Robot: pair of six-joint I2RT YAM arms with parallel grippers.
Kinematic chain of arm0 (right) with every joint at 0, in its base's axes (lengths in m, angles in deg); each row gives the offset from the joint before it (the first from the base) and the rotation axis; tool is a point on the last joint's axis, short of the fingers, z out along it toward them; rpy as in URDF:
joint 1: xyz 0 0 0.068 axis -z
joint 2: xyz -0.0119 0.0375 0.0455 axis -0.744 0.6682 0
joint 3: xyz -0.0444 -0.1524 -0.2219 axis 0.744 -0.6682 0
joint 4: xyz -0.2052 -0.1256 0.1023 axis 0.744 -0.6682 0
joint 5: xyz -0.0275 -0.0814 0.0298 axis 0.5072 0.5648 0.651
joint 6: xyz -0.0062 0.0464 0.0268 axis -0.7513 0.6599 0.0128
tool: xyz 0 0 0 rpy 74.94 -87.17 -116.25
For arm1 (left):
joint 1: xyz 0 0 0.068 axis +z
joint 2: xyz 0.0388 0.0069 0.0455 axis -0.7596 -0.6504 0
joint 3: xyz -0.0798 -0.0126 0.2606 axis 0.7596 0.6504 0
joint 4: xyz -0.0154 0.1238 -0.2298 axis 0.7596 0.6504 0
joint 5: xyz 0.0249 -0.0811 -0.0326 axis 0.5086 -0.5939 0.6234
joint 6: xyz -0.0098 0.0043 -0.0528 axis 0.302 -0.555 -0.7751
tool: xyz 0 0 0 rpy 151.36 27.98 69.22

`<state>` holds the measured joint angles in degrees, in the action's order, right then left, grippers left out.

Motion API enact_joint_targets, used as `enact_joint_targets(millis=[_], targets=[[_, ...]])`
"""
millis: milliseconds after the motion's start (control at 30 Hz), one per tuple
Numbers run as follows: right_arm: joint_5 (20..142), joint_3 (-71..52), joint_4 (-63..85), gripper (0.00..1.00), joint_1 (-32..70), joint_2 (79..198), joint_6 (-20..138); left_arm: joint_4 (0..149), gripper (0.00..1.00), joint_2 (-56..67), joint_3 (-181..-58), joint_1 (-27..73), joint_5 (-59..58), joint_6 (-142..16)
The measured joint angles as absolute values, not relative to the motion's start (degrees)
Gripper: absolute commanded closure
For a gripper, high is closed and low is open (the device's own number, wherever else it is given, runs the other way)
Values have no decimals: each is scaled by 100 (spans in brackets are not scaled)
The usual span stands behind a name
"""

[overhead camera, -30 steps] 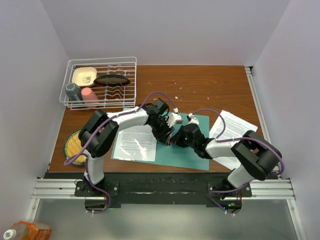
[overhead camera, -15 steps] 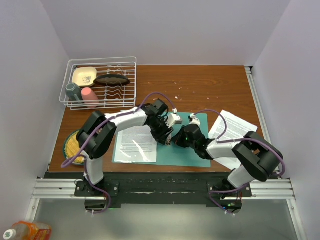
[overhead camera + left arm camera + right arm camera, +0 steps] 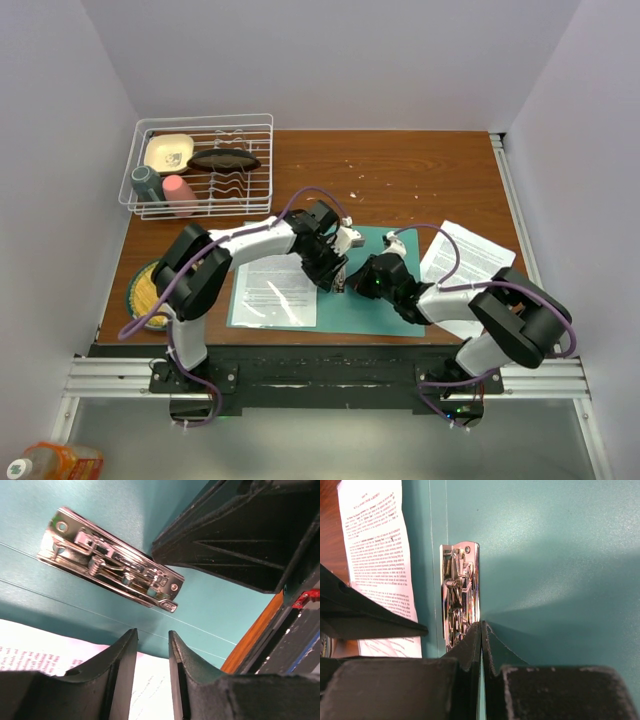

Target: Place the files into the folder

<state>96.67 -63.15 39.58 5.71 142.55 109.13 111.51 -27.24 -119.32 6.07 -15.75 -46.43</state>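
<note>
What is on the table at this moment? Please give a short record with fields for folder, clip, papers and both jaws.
folder: teal, lying open and flat
clip: metal, on the folder's middle, no paper under it
sheet one: on the folder's left half, beside the clip
sheet two: on the table, right of the folder
left jaws: slightly apart, empty, near the clip
right jaws: shut, empty, tips at the clip's end

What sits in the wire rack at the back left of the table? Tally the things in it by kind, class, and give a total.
Cups: 2
Dishes: 2 (one cream, one dark)
Total: 4
</note>
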Motion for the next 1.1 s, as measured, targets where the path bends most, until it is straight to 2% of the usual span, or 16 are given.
enact_joint_targets(millis=[267,733,1100], targets=[[10008,-6499,4091,100,350,14170,11181,11188,69,-3028,-12113,413,-1396,-4947],[10329,-7006,4122,100,195,13671,11518,11289,69,-3406,-12679,398,-1241,-5037],[10554,-7032,4124,100,173,13656,11608,11870,70,-3896,-13453,398,-1278,-5028]])
